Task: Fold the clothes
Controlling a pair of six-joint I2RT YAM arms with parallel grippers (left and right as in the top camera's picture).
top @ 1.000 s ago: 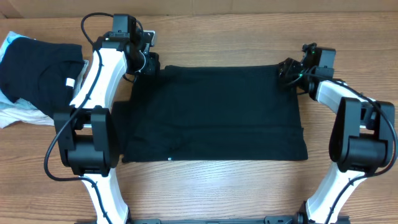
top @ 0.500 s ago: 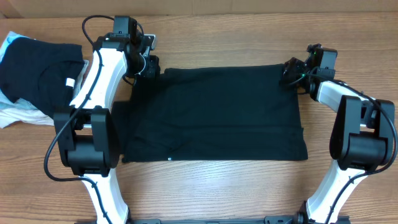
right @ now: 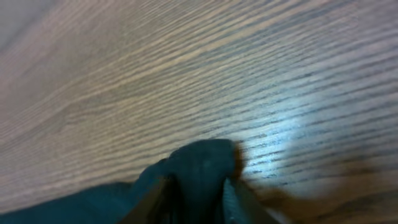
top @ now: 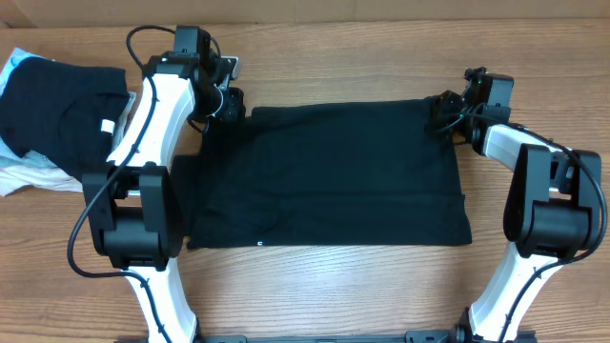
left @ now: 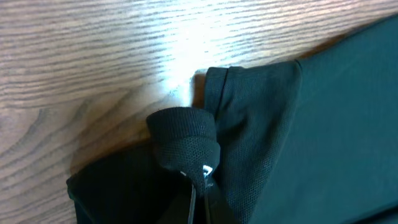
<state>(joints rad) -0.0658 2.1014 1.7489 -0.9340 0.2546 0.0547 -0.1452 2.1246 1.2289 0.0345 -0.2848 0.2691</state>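
Lying flat across the middle of the light wooden bench (top: 334,286), a black short-sleeved T-shirt of soft fabric (top: 329,171) forms a wide rectangle, with a tiny white mark (top: 260,244) near its lower edge, left of centre.

The left gripper (top: 229,101) sits at the shirt's upper-left corner. In the left wrist view its jaws are closed tight on a rounded tuft of the black cloth, with the rest of the corner creased just to the right of the tuft and bare wood above.

The right gripper (top: 442,110) sits at the shirt's upper-right corner. The right wrist view is blurred, but a bulge of dark cloth stands between the two fingers (right: 233,191), which are still closing on it, so this gripper is not yet pinching the shirt.

At the upper left of the overhead frame, well apart from the spread shirt, a heap of black T-shirts (top: 52,100) rests on a crumpled white sheet (top: 24,176). A small white label (top: 107,126) shows on the heap's right side, close to the white left arm (top: 152,114).
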